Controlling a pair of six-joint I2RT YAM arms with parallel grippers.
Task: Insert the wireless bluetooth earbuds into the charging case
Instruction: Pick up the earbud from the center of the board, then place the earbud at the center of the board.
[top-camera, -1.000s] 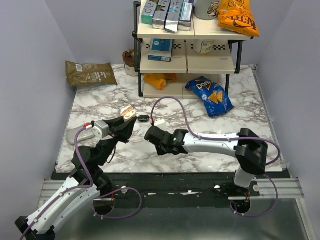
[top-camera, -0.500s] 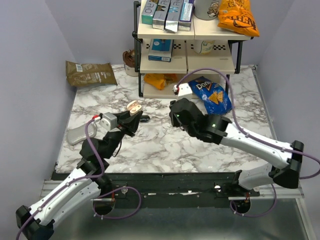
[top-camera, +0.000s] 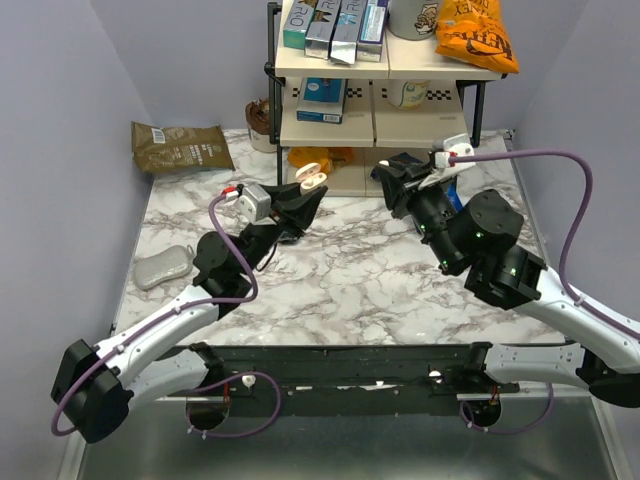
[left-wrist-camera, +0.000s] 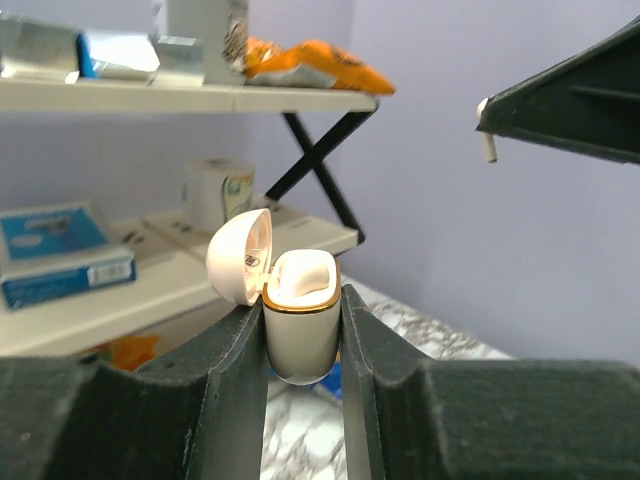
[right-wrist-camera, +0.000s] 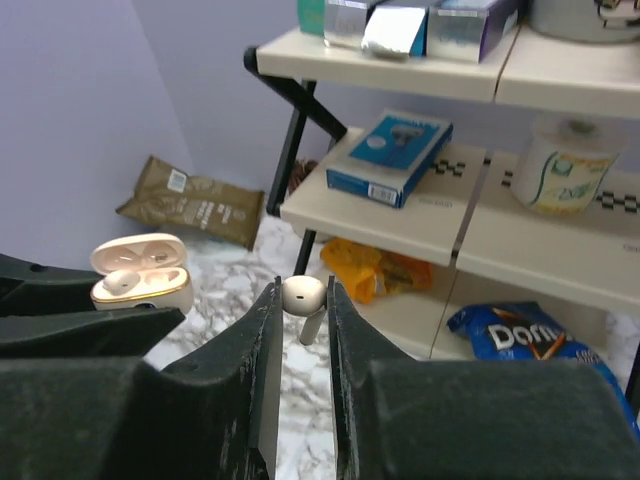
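Obs. — marble table (top-camera: 330, 290): both arms are raised off it and reach toward the shelf rack (top-camera: 380, 120) at 12 o'clock of the top view.

Left gripper (top-camera: 303, 198), at about 11 o'clock of the table's centre, has its jaws drawn in on the charging case (left-wrist-camera: 300, 345). They pinch the lower body from both sides. The case is off the table, upright, lid hinged back and mouth facing up. Judged reason: this presents the sockets and keeps the lid out of the approach path.

Right gripper (top-camera: 390, 172) is at about 1 o'clock, well apart from the case. Its jaws are narrowed to a slit and pinch a cream-white earbud (right-wrist-camera: 302, 295) by the head, with the stem hanging below the tips — probably so the stem can enter a socket first.

In the right wrist view the case lies at 9 o'clock of the earbud. A second bud (right-wrist-camera: 122, 283) appears to be seated in one socket. The other socket looks free, but it is too small to be sure.

Judgement: carry stage. The next move needs the stem lined up over the free socket. Risk: the small glossy bud could twist in the pinch.
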